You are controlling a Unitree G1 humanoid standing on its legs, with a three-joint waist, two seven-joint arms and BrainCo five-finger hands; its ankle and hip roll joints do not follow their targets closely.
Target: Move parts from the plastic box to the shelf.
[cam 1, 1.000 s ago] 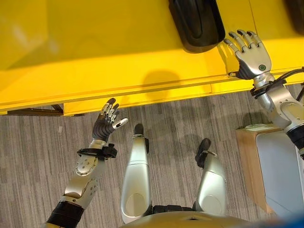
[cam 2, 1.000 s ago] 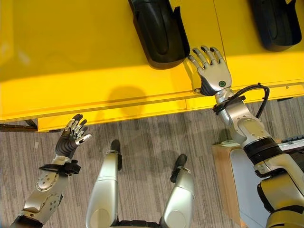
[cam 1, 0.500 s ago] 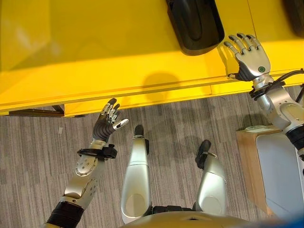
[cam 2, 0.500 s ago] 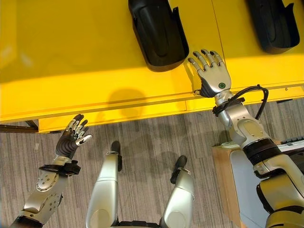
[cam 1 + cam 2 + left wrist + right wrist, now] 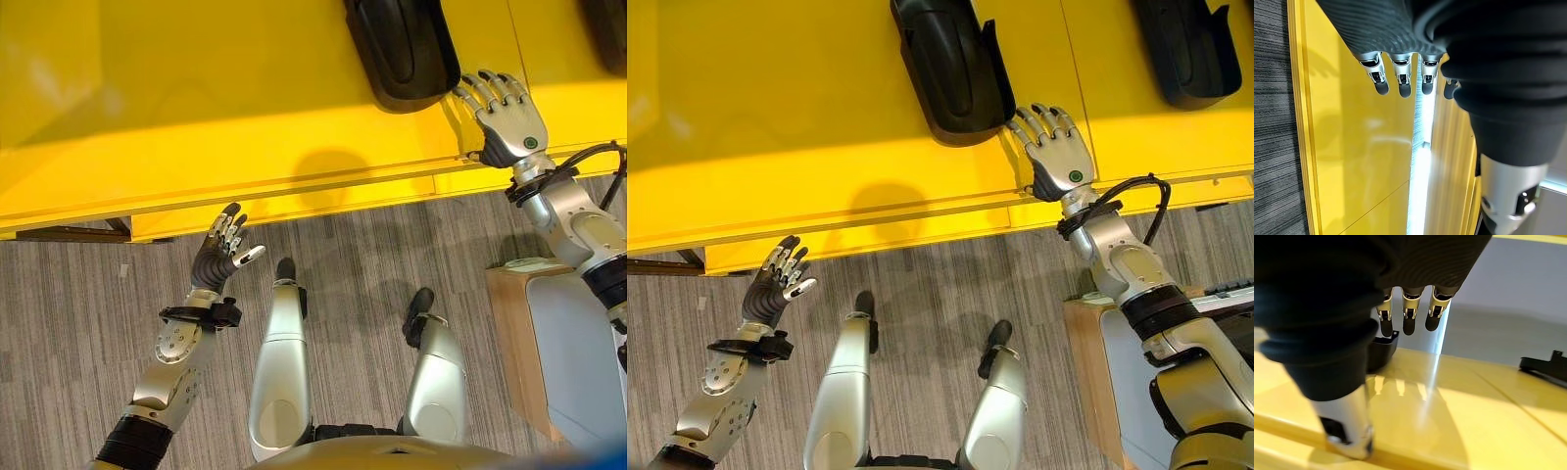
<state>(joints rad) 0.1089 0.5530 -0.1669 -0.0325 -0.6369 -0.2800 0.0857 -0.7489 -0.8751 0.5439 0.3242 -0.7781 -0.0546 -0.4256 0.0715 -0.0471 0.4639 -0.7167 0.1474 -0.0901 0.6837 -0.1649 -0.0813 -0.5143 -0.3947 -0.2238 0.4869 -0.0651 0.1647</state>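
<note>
two black moulded parts lie on the yellow shelf: one black part near the middle of the shelf and a second black part well off to the robot's right. the right hand hovers over the shelf's front portion with its fingers straight and spread, holding nothing; its fingertips sit just beside the near corner of the middle part. compared with a second ago, this hand has drifted a little toward the robot's left and slightly back toward the shelf's front edge, closing in on that part, while the part itself has not moved. the left hand is raised over the grey floor in front of the shelf edge, fingers relaxed and empty, unchanged from earlier. a pale wooden stand sits at the robot's right side.
</note>
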